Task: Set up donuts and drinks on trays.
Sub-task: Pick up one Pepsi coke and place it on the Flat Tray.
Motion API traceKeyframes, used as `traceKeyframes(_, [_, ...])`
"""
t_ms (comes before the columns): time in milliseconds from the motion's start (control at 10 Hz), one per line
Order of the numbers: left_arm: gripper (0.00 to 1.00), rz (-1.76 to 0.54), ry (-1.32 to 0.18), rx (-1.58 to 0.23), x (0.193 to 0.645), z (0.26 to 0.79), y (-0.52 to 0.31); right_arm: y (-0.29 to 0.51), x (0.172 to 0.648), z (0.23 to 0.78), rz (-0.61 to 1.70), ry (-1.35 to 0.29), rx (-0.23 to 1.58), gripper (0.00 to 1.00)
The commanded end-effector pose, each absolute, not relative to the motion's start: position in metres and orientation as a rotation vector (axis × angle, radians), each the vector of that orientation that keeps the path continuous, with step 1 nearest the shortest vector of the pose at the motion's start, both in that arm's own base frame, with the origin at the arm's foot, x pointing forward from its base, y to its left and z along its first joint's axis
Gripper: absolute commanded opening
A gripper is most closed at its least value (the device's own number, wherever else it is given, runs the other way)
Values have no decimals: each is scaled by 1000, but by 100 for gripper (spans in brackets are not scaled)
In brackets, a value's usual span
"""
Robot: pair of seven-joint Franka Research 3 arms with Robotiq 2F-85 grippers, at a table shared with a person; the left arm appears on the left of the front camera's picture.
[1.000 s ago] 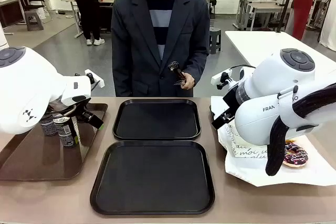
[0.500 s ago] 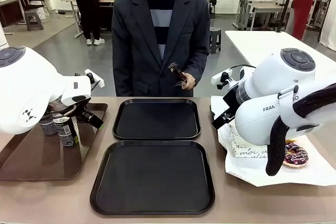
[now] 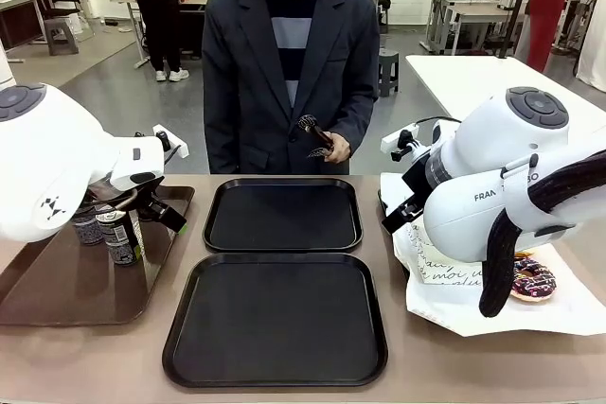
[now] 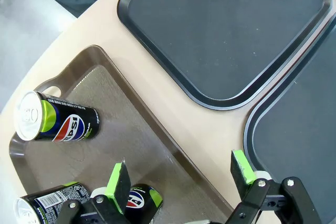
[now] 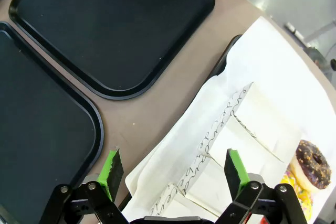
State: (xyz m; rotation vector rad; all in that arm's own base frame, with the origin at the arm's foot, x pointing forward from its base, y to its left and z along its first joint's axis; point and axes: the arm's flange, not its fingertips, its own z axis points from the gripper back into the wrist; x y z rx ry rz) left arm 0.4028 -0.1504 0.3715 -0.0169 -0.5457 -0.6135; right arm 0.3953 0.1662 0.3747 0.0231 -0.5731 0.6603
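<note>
Two black trays lie mid-table, the far tray [image 3: 283,216] and the near tray [image 3: 276,320], both bare. Several dark drink cans [image 3: 117,235] stand on a brown tray [image 3: 66,286] at the left. My left gripper [image 4: 180,174] hovers open over that tray's right rim, with one can [image 4: 56,123] farther off and another can [image 4: 143,201] by its left finger. At the right, my right gripper [image 5: 173,165] hangs open above white paper sleeves [image 5: 233,140]. A chocolate-sprinkle donut [image 5: 313,163] lies beyond them, hidden in the front view behind my right arm.
A person in a dark jacket stands at the far side holding black tongs [image 3: 316,134] in one hand. The donuts rest on white paper [image 3: 530,314] spread at the table's right. Both big white arms flank the trays.
The person's hand with the tongs has shifted slightly to the left. Neither arm nor any object on the table has moved.
</note>
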Motion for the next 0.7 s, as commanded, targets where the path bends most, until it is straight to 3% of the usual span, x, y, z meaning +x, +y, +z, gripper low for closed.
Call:
traceKeyframes(0, [100, -614, -546, -17, 403, 371, -150, 166, 395, 375, 660, -573, 23, 100])
traceKeyframes(300, [100, -732, -550, -109, 315, 434, -99, 113, 294, 420, 686, -593, -118, 100])
traceKeyframes(600, [100, -748, -427, -118, 241, 434, -51, 47, 205, 428, 657, -547, -150, 100])
